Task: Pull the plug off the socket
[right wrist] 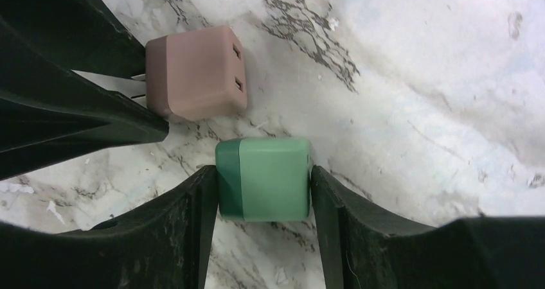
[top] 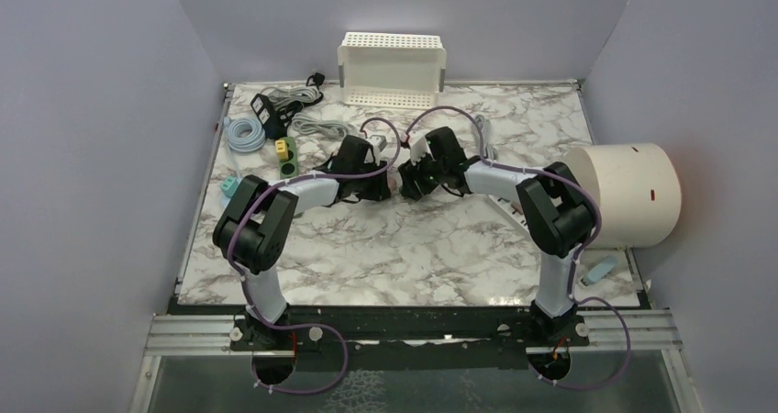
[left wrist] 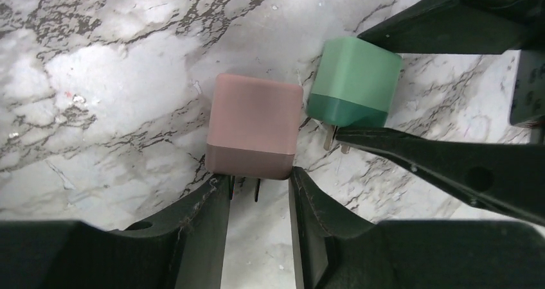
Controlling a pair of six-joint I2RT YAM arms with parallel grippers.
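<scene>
Right gripper (right wrist: pixel 262 171) was part open around the green plug (right wrist: pixel 270 183), one finger to each side of it but not yet clamped, and that was the grip that mattered. Left gripper (left wrist: pixel 259 181) was set narrow, its tips at the pronged end of the pink socket cube (left wrist: pixel 256 122). It straddled the pink prongs (left wrist: pixel 257 190) rather than squeezing the body, and no firm hold showed there. Both cubes were at the middle of the bench (right wrist: pixel 418 109), where the two arms met nose to nose.

Now the relation to watch. In the right wrist view the pink socket cube lay at about 11 o'clock from the plug, just beside it but apart, with a strip of marble between them. Its two slots (right wrist: pixel 236 51) faced 3 o'clock. The plug's darker end pointed to 9 o'clock, so its long axis ran 9 to 3, parallel to the socket's but offset toward 5 o'clock. In the left wrist view the plug's own prongs (left wrist: pixel 330 137) showed bare, in no slot. By my reading the plug was off the socket. What was left was to draw it clear toward 3 o'clock, and that was work for the right arm, which had its open fingers around it but did not yet hold it.

No brand, label or writing could be read on either cube.
</scene>
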